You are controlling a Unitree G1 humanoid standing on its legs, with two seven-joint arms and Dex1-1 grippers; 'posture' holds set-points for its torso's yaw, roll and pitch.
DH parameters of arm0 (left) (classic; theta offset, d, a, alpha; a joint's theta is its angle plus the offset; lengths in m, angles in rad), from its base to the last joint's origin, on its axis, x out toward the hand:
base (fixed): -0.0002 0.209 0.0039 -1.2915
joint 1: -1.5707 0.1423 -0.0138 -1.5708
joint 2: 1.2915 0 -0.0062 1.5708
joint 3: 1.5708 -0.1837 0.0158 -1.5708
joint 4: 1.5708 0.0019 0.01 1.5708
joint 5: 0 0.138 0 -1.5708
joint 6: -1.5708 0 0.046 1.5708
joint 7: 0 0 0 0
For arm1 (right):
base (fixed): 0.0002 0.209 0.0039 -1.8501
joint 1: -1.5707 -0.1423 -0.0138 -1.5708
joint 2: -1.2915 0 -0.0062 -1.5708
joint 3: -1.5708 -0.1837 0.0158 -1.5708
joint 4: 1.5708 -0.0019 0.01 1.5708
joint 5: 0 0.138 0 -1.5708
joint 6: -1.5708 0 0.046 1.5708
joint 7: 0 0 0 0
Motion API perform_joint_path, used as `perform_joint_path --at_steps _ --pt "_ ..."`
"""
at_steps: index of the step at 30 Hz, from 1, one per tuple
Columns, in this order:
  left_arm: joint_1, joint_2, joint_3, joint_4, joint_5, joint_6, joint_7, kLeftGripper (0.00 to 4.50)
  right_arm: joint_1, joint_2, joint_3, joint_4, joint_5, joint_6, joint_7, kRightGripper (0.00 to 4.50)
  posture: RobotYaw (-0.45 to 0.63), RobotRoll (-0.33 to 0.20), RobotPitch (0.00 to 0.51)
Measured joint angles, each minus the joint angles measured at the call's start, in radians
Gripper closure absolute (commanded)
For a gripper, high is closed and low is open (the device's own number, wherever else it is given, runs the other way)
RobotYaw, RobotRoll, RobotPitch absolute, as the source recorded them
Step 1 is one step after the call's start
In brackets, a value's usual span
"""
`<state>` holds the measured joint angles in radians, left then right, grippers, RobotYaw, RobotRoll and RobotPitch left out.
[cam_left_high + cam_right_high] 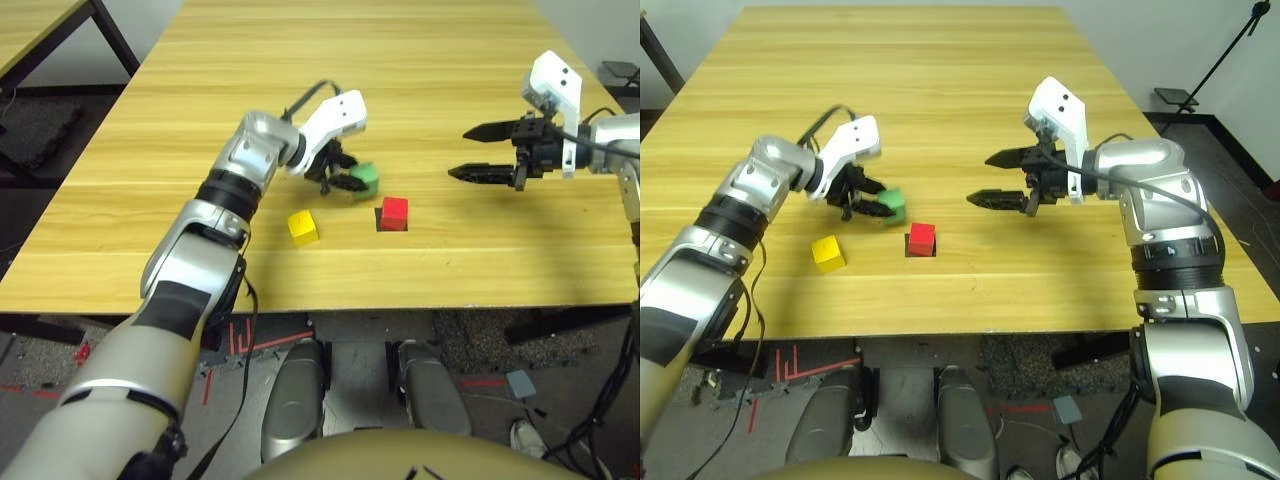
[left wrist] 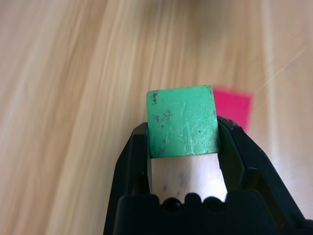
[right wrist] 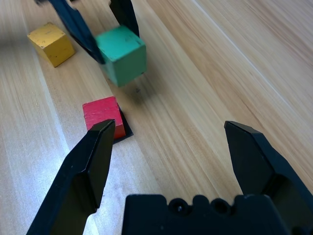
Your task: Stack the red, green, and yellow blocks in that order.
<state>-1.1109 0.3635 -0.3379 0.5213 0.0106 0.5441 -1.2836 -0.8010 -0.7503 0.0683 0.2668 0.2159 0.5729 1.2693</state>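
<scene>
The left gripper (image 1: 345, 180) is clenched on the scuffed green cube (image 3: 121, 55), held clear above the wooden table (image 1: 420, 60). The right gripper (image 1: 992, 180) gapes wide, empty. The matte red cube (image 1: 921, 238) sits on a flat black square (image 3: 123, 128).

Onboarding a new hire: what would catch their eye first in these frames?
Probably the green block, pinched in the left pincer and held off the table. Just beside it, toward the robot, the red block sits on a black patch, with the yellow block further left. The right pincer hangs open to the right.
</scene>
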Motion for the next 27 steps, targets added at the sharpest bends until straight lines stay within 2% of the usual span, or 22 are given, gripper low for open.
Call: perform_joint_path --at_steps 5,9,20,27 --pt "0.004 -0.011 -0.015 -0.211 -0.052 0.121 -0.030 2.49 0.003 0.000 0.000 -0.001 0.002 0.000 -0.010 0.00 0.14 -0.121 0.061" --pt "0.022 -0.035 -0.058 -0.234 -0.063 0.114 -0.041 2.49 0.035 -0.001 -0.001 -0.021 0.004 0.008 -0.019 0.00 0.12 -0.117 0.062" --pt "0.018 -0.056 -0.116 -0.009 -0.024 -0.105 -0.069 2.49 0.099 -0.006 -0.018 -0.133 0.045 0.082 -0.074 0.00 0.06 -0.109 0.070" --pt "0.000 -0.083 -0.116 0.094 -0.004 -0.175 -0.078 2.49 0.120 -0.019 -0.042 -0.170 0.076 0.109 -0.102 0.00 0.05 -0.109 0.074"
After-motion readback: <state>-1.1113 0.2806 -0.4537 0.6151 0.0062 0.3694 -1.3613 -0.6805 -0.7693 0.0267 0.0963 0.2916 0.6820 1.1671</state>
